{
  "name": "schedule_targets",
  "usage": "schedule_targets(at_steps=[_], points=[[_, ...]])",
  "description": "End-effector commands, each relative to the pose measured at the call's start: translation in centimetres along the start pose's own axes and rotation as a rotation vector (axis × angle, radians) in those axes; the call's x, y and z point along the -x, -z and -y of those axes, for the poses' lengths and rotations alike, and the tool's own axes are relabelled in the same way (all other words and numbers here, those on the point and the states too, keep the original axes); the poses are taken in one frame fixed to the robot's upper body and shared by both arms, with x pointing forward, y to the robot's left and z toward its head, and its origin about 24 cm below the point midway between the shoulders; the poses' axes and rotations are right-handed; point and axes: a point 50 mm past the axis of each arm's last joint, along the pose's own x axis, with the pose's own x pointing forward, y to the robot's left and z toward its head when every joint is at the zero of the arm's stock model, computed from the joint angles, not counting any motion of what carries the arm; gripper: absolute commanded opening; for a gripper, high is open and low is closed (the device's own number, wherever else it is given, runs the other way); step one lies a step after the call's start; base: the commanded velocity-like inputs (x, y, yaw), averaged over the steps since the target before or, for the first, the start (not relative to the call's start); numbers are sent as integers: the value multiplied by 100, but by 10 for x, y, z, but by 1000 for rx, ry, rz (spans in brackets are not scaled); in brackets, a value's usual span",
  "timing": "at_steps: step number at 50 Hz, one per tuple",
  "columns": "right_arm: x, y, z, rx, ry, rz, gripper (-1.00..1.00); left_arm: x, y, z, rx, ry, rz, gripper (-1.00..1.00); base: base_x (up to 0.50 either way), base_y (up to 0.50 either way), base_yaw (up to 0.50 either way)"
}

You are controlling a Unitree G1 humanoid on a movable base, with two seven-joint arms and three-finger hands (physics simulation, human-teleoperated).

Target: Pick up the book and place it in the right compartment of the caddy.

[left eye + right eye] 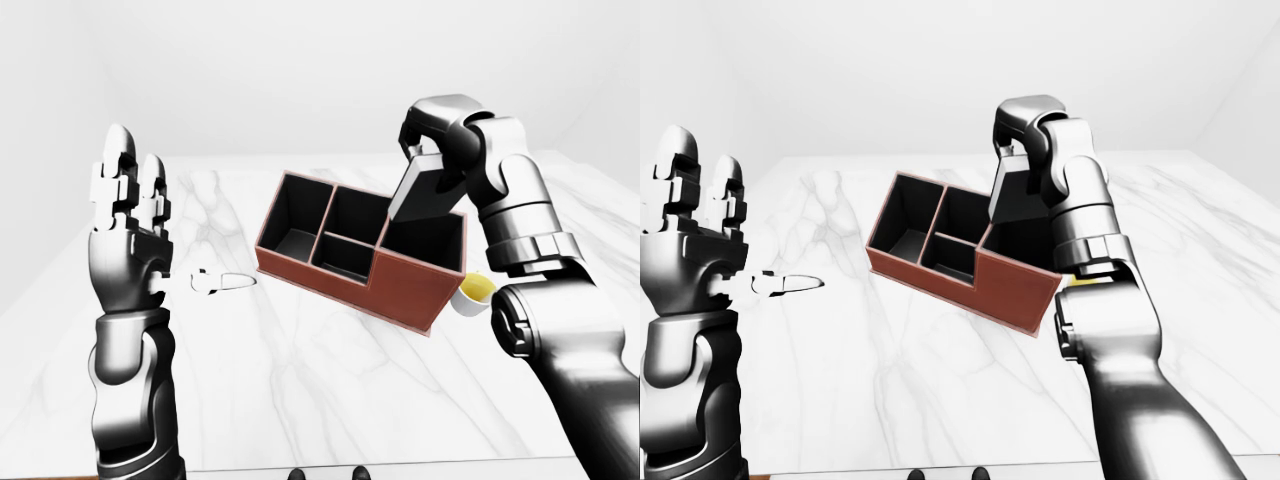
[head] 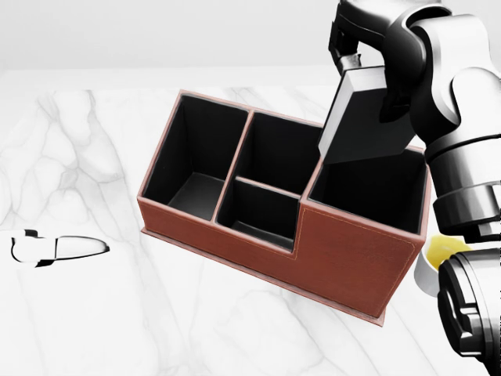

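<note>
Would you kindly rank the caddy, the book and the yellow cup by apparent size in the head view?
1. Caddy, clearly largest.
2. Book, partly covered by the right hand.
3. Yellow cup, smallest, though partly hidden behind the arm.
</note>
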Motion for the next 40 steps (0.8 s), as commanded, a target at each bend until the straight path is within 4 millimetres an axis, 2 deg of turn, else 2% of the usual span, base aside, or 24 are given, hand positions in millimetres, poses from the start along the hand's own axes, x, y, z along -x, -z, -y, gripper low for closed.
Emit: schedule_targets(at_steps=[1,9,14,24,40], points=[[-6,4,-10,31,88,-32,-100,0,0,0,2,-3,1,100,0,0,0],[-10,7,-27,73,81,-56,-100,0,0,0,2,-4,-1,100,0,0,0],[-11,9,-28,94,82,-66,-100,0,1,0,0,-3,-4,100,0,0,0],[-14,10,-42,95,45,-74,-100,-1,1,-1,1,-8,-1,100,0,0,0],[-17,3,-59,104,16,-59,-100,-2,1,-2,0,-15,-1,100,0,0,0]])
